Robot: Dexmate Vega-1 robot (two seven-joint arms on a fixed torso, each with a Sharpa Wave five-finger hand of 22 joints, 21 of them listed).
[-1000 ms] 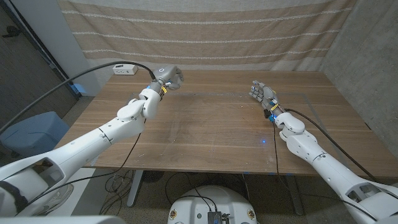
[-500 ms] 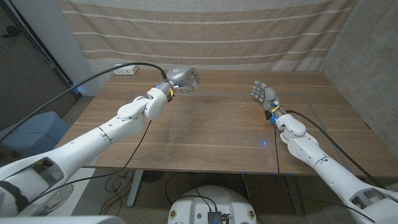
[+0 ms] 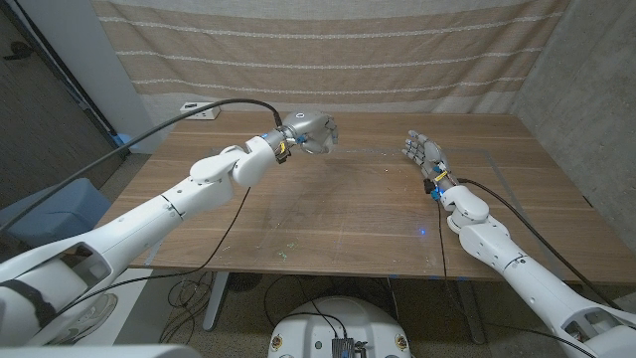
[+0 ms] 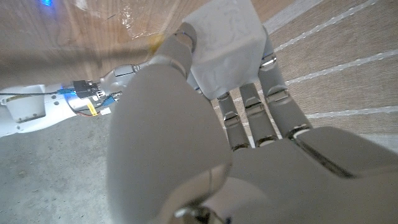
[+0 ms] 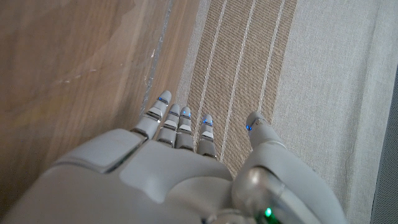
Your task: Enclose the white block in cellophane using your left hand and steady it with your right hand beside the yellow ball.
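Head view puts your left hand raised above the far middle of the wooden table, fingers curled in around something pale. Your left wrist view makes it plain: the white block sits clamped between the thumb on one side and the other fingers on the opposite side, its flat faces showing past the fingertips. You cannot tell from these pictures whether any cellophane lies on the block, though a crinkled clear patch shows on the wood beyond the thumb.

Your right hand stands near the far right part of the table, well apart from the left hand, holding nothing. Its fingers are straight and close together, with the thumb set off to one side, pointing toward the striped cloth hung behind the table. A white power strip lies at the table's far left corner, beyond your left forearm.
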